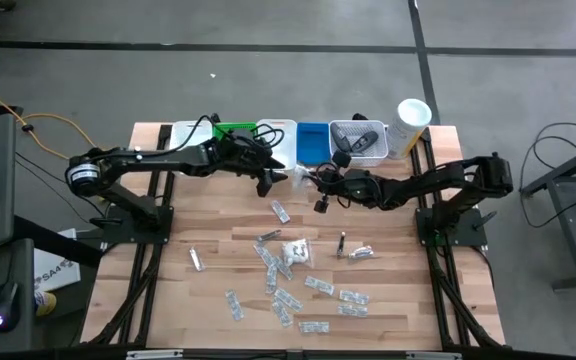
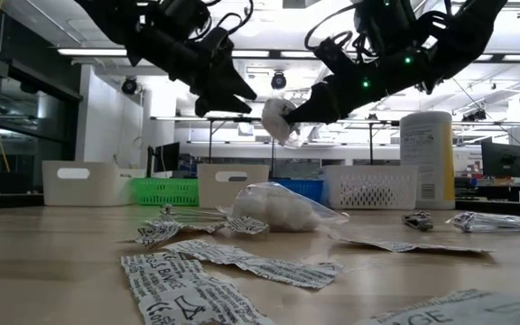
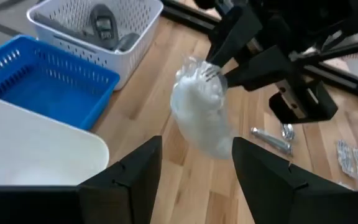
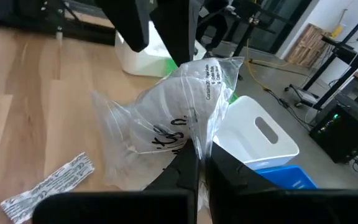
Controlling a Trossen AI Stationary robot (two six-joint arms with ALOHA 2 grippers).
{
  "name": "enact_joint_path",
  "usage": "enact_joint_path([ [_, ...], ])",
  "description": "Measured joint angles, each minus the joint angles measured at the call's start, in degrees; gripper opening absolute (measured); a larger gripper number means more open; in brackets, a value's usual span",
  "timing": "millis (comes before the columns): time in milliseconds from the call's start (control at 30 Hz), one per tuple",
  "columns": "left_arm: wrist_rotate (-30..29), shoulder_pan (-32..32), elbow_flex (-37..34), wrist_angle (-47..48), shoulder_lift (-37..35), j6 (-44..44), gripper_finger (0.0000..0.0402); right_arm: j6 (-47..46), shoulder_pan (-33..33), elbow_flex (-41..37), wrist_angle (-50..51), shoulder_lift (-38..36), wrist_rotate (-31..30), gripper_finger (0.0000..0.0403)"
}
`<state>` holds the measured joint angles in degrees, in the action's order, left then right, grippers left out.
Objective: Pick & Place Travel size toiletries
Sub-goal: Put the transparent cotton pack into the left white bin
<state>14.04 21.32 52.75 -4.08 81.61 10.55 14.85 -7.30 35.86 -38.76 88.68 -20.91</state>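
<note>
A clear bag with white contents (image 3: 199, 115) hangs in the air over the far middle of the table, with my right gripper (image 2: 298, 116) shut on it. My left gripper (image 3: 197, 146) is open and faces the bag from the table's left. Its two fingers stand on either side of the bag; whether they touch it I cannot tell. A second such bag (image 2: 278, 209) lies on the table among several printed sachets (image 1: 288, 285). A small silvery tube (image 1: 360, 252) lies to their right. My right gripper pinches the bag's crumpled clear film at its upper end (image 3: 211, 72) between its two shut fingers (image 4: 185, 163). The fingers come from the table's right, nearly level and slanting a little down. The bag hangs below the fingertips, well clear of the table.
Bins line the far edge: white (image 1: 190, 135), green (image 1: 233, 130), white (image 1: 280, 140), blue (image 1: 313, 142) and a white perforated basket (image 1: 360, 145) holding dark oval containers. A tall white canister (image 1: 411, 120) stands at the far right. More sachets are scattered over the near half.
</note>
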Motion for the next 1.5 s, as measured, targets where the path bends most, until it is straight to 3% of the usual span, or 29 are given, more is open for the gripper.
enact_joint_path([
  [367, -2.11, -3.14, 0.42, -9.07, 3.97, 1.77, 0.0285, 0.63, -0.27, 0.09, -2.64, 0.0, -0.02, 0.0004],
  [833, -3.76, -3.76, 0.92, -15.28, 10.43, 8.15, 0.0287, -0.04, 0.49, 0.11, -3.01, -0.07, 2.26, 0.0004],
  [1033, -4.37, -3.76, 0.92, -15.12, 10.48, 9.26, 0.0233, 0.17, 1.16, 0.11, -3.1, -0.07, 1.95, 0.0004],
  [1333, -3.63, -3.76, 0.92, -13.76, 10.48, 9.0, 0.0055, 0.31, 1.19, 0.11, -2.14, -0.07, 1.92, 0.0018],
  [1500, -3.68, -3.74, 0.92, -13.31, 10.46, 7.47, 0.0046, -0.65, 1.2, 0.11, -1.57, -0.07, 1.72, 0.0048],
])
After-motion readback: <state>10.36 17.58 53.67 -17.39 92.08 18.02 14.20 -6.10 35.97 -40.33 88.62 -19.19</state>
